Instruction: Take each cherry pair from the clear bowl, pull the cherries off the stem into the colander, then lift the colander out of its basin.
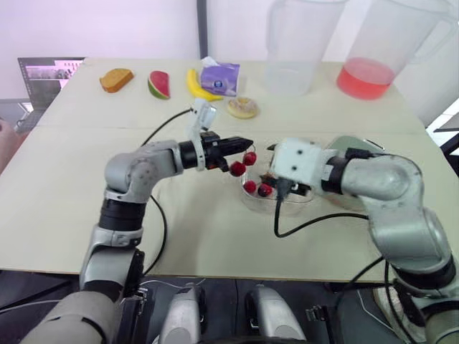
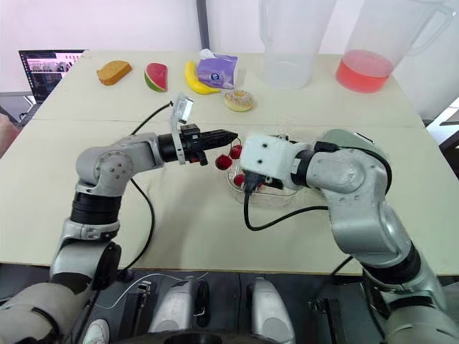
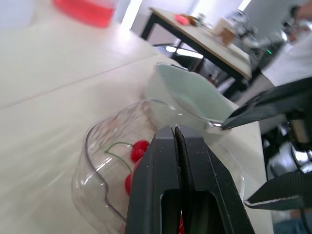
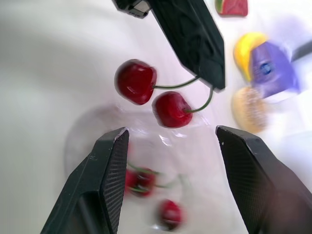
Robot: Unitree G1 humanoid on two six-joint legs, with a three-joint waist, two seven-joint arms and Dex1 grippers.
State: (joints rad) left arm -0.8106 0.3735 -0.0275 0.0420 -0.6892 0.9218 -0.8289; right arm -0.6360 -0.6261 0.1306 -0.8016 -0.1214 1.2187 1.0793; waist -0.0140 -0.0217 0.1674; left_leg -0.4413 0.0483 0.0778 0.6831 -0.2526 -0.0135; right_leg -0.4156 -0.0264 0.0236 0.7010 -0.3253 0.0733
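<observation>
The cherry pair [image 4: 170, 108] is glossy, dark red, round and green-stemmed.

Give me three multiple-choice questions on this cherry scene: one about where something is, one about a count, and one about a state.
1. Where is the cherry pair?
A) hanging just above the clear bowl
B) in a drawer
C) on a plate

2. How many cherries hang from the left claw?
A) one
B) two
C) four

3. The right claw is:
A) shut on a cherry
B) shut on a spoon
C) open

Answers: 1 A, the pair dangles from the left claw at the bowl's edge; 2 B, two red cherries hang on joined stems; 3 C, its jaws stand wide apart, gripping nothing.
</observation>
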